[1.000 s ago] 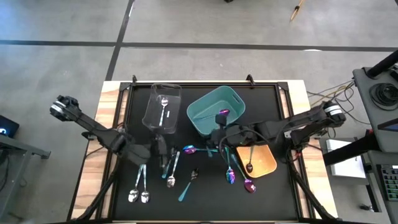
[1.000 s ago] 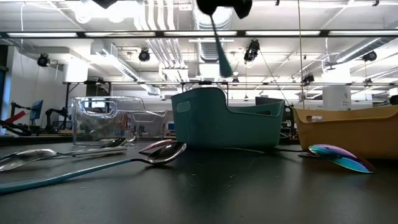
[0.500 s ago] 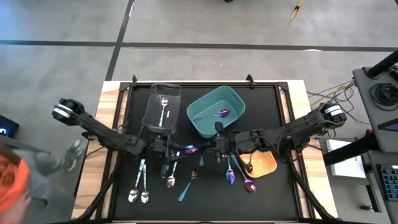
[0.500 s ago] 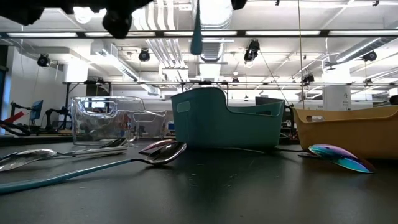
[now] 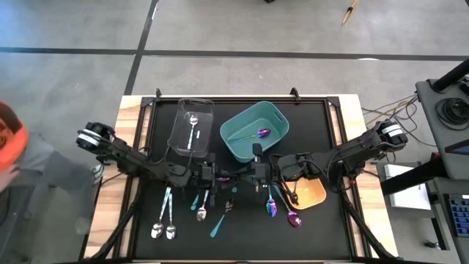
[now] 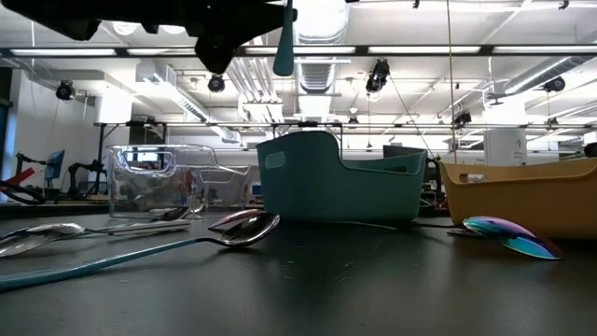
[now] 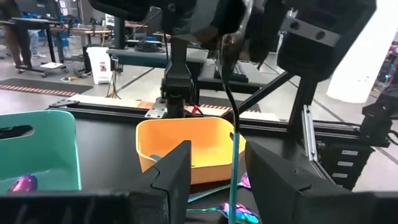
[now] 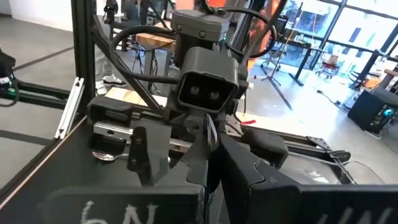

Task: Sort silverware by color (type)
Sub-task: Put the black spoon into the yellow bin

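Teal-handled spoon (image 7: pixel 234 165) hangs from the clamped right claw (image 5: pixel 258 178), between the left claw's (image 5: pixel 212 178) parted fingers (image 7: pixel 174 177).

Glossy metal spoons (image 6: pixel 244 227) lie on a matt black mat (image 5: pixel 322 227) beside a clear plastic bin (image 5: pixel 192 126).

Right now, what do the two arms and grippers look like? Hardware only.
Both arms are dark, slim, jointed links with pale silver caps at the outer joints. Left gripper: two black, angular, wedge-shaped fingers. Right gripper: matching dark fingers. The left arm's wrist carries a boxy grey camera module with two lenses and looping black cables.
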Available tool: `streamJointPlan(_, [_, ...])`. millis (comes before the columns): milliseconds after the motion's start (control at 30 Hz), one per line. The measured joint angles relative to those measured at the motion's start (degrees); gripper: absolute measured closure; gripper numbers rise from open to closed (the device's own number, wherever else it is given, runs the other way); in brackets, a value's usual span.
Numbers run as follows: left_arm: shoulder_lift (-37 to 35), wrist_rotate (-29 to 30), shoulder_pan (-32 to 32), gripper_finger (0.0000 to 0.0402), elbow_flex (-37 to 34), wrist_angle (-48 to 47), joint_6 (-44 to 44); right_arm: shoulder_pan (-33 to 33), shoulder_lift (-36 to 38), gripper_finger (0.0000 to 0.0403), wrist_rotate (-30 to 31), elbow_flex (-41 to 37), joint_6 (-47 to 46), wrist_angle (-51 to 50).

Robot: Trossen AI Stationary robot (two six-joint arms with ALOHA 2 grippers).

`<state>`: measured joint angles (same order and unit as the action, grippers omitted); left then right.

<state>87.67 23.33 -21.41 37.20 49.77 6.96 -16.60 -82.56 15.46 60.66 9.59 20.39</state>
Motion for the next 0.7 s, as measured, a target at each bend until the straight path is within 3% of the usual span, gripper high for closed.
streamJointPlan(200, [2.9, -0.3, 0.0, 0.0291, 2.8, 0.0, -0.6, 0.0, 0.0, 0.039, 0.1, 0.0, 1.5, -0.2])
streamJointPlan(367, [3.5, 1.2, 0.0, 0.0387, 3.3, -0.1, -1.3, 0.0, 0.0, 0.0375, 0.3, 0.0, 1.5, -0.5])
streamJointPlan(700, [3.4, 4.6, 0.0, 0.0401, 3.2, 0.7, -2.5, 0.0, 0.4, 0.027, 1.1, 0.0, -1.0, -0.4])
